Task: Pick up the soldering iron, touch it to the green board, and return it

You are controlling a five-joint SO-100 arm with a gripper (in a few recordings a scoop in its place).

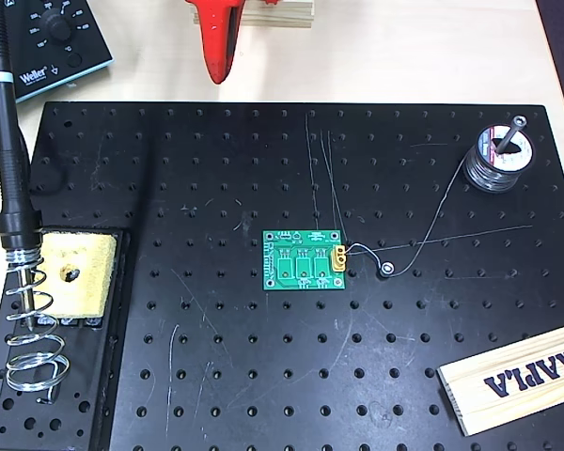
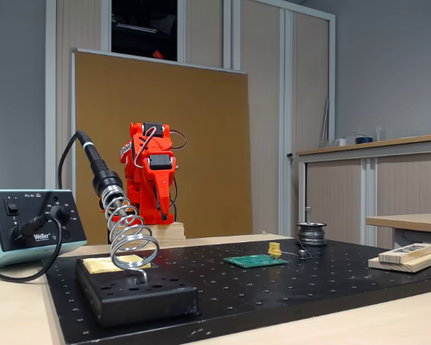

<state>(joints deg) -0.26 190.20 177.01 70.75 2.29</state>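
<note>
One soldering iron (image 1: 7, 141) sits in the coiled spring stand (image 1: 30, 324) at overhead view's left edge, beside a yellow sponge (image 1: 73, 272). Green board (image 1: 305, 260) lies flat approx mid black perforated plate (image 1: 263, 395), well apart from iron. Red hand (image 1: 218, 42) hangs at top, off the plate; fingers look together, touching nothing.
</note>
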